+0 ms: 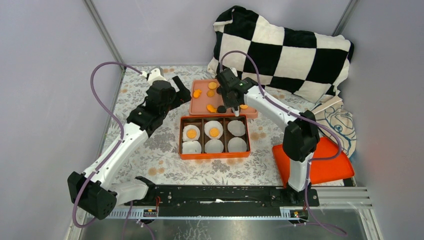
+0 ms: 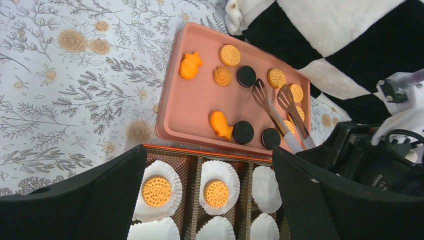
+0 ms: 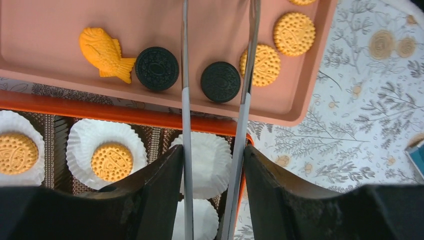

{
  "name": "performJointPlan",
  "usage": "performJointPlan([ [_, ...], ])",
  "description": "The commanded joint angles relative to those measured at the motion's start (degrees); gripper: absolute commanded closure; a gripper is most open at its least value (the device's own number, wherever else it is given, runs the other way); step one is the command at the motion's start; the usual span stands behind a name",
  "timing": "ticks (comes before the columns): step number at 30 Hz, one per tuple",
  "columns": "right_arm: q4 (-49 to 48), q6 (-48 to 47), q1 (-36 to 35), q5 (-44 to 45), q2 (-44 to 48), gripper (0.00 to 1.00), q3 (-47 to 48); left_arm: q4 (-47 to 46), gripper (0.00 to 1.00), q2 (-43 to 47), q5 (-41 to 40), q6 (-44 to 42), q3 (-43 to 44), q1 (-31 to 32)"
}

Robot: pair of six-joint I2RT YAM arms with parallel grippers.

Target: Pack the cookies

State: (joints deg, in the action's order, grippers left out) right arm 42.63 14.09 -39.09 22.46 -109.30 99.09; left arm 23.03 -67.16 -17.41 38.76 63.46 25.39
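Top external: fixed, high above the pink tray (image 1: 200,106), set back on its near side, facing down; far. Left wrist: nearer, looking down on the whole tray. Right wrist: closest, above the tray's near right corner. All three share the tray and the orange box (image 1: 180,141).

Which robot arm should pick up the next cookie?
Right, probably. The right gripper holds the tongs over the cookies on the pink tray. The left gripper is open and empty, beside the tray.
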Motion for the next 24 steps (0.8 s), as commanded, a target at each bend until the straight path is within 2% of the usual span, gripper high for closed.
performJointPlan([
  [1,-2.88,-0.96,0.25,-3.76,-2.4,0.46,2.22,-1.79,0.01,-1.1,-1.44,-1.39,0.01,0.1],
  [10,-2.13,-1.33,0.68,-5.37,-4.13,0.45,4.25,-1.44,0.01,-2.07,-2.02,-1.45,0.38,0.02],
  [15,-1.11,-0.59,1.75,-2.93,-5.14,0.32,2.45,-1.62,0.01,-2.29,-1.7,-1.33,0.17,-0.01],
  [18,-1.17,0.53,2.52,-4.63,-6.65,0.29,2.12,-1.78,0.01,-2.81,-1.22,-1.23,-0.02,0.02],
  [24,-1.7,3.42,4.1,-7.38,-10.92,0.29,3.22,-1.96,0.01,-3.61,-0.79,-1.14,-0.2,0.01],
])
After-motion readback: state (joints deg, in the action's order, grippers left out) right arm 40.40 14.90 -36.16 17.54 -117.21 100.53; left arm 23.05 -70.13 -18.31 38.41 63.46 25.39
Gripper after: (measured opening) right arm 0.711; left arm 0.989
